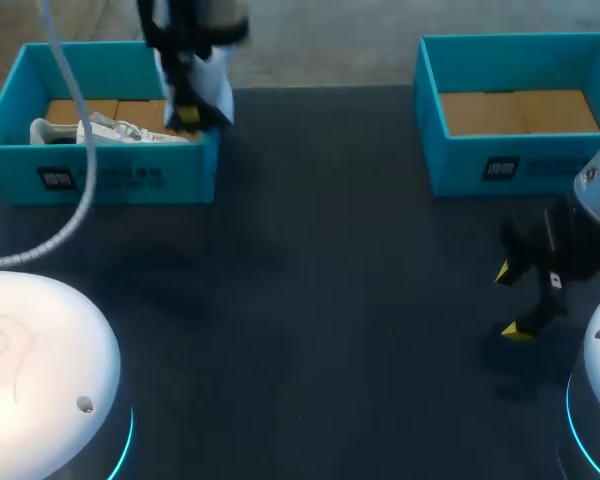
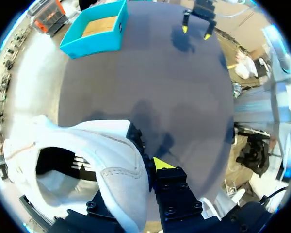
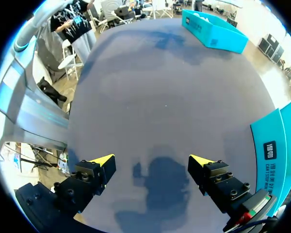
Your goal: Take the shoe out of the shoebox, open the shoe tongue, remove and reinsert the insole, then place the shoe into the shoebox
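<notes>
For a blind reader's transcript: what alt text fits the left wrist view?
The left pincer is shut on the wall of a white shoe, opening toward the camera. Beyond lies the dark table, with an empty teal shoebox and the open right pincer at its far side.

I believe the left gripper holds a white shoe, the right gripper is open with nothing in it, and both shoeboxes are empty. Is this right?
Not fully. Only the right shoebox is empty; the head view shows a second white shoe lying in the left shoebox. The rest stands: the left gripper holds a white shoe, and the right gripper is open with nothing in it.
</notes>
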